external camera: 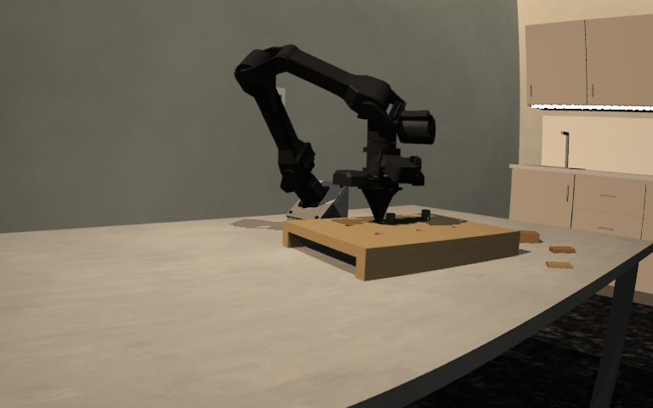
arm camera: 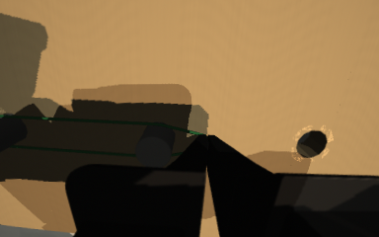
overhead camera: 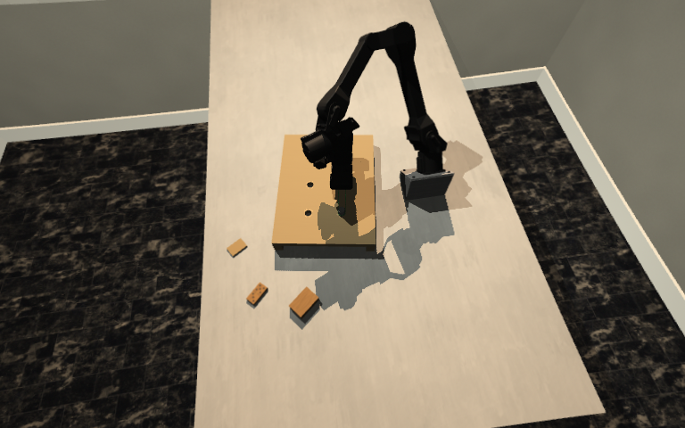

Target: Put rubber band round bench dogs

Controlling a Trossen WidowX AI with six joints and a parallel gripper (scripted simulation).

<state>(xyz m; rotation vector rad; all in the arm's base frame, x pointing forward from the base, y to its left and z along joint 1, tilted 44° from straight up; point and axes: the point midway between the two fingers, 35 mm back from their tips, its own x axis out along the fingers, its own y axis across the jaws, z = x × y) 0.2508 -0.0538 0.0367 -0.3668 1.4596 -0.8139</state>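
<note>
The thin green rubber band (arm camera: pixel 99 121) stretches in two strands away from the gripper (arm camera: pixel 207 140), passing either side of the near bench dog (arm camera: pixel 154 146) toward the far bench dog (arm camera: pixel 9 132). The gripper is pinched fully closed, its tips meeting on the band's end, just above the board (arm camera: pixel 257 59). An open hole (arm camera: pixel 311 143) lies on its other side.

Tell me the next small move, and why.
Probably ease the shut gripper back toward the near bench dog, then open. The rubber band runs from the far bench dog, one strand on each side of the near one, to the fingertips, so releasing should seat it.
</note>
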